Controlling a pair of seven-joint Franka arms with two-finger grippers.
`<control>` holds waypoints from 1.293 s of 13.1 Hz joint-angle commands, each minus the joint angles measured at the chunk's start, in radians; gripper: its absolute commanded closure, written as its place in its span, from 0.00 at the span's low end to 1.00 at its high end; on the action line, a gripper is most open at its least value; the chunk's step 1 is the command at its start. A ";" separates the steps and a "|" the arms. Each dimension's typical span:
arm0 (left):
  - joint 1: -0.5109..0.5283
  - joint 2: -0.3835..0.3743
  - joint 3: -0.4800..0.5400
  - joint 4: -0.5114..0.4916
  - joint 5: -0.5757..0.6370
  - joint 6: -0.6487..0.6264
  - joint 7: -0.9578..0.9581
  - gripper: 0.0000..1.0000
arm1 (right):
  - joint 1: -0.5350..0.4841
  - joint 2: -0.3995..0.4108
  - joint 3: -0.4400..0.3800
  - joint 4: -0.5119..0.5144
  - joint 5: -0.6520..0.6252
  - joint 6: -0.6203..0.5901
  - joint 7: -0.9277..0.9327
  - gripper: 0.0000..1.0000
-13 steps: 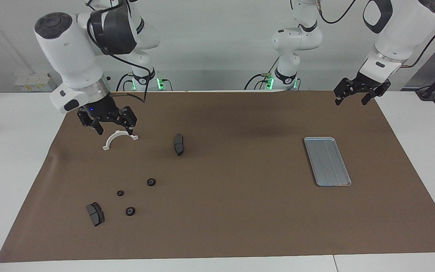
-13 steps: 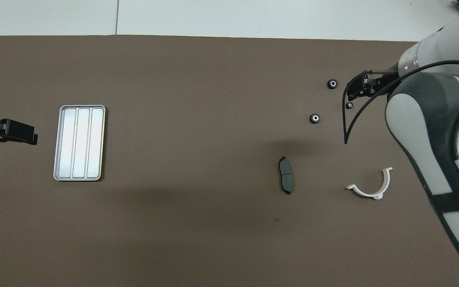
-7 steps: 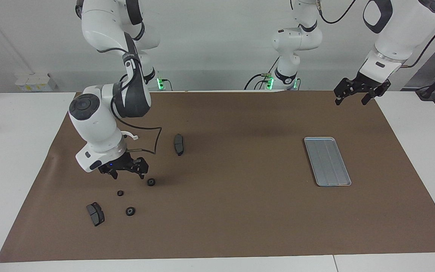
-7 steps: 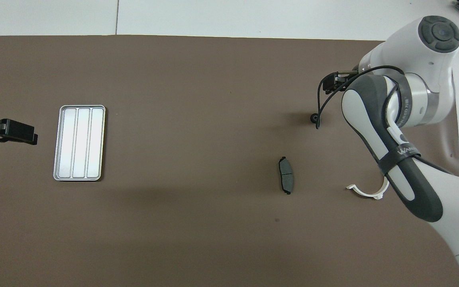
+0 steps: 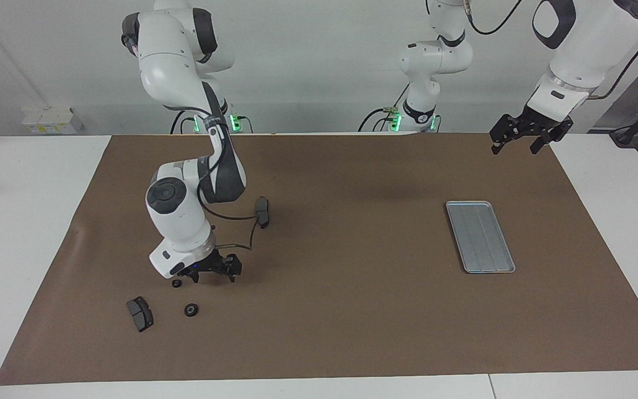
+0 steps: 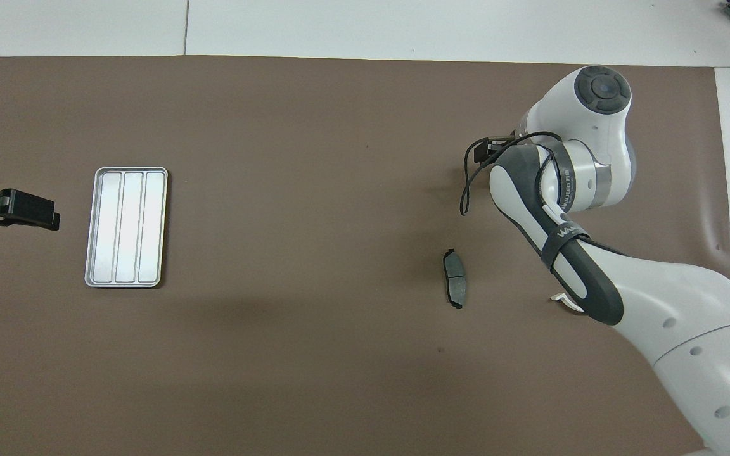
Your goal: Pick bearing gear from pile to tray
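Brown matting covers the desk [image 5: 352, 310] between white margins. Toward the right arm's end, the right gripper [image 5: 214, 275] is low over the mat with its fingers apart, over where one bearing gear lies hidden beneath it; whether it has hold of anything cannot be told. Two more bearing gears [image 5: 190, 310] lie beside it, near a brake pad [image 5: 140, 313]. Empty, the tray [image 5: 479, 236] sits toward the left arm's end, where the left gripper [image 5: 520, 143] waits open.

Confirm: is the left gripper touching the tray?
Apart. In the facing view the left gripper hangs in the air, with bare brown mat between it and the tray; the overhead view shows that gap too.
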 commanded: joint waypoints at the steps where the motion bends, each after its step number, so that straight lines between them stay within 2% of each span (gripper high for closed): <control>1: 0.009 -0.021 -0.009 -0.019 0.018 -0.008 -0.004 0.00 | 0.004 -0.055 0.007 -0.096 -0.001 0.007 0.076 0.13; 6: 0.009 -0.021 -0.009 -0.019 0.017 -0.008 -0.004 0.00 | 0.014 -0.064 0.007 -0.099 -0.004 -0.051 0.086 0.35; 9: 0.011 -0.021 -0.009 -0.019 0.017 -0.008 -0.004 0.00 | 0.012 -0.066 0.007 -0.100 -0.006 -0.055 0.086 0.56; 12: 0.009 -0.021 -0.009 -0.019 0.017 -0.008 -0.004 0.00 | 0.012 -0.066 0.007 -0.102 -0.007 -0.055 0.086 0.69; 15: 0.009 -0.021 -0.009 -0.019 0.018 -0.008 -0.004 0.00 | 0.012 -0.066 0.007 -0.093 -0.007 -0.055 0.086 0.97; 17: 0.009 -0.021 -0.009 -0.019 0.017 -0.008 -0.004 0.00 | 0.017 -0.066 0.008 -0.061 -0.010 -0.055 0.083 1.00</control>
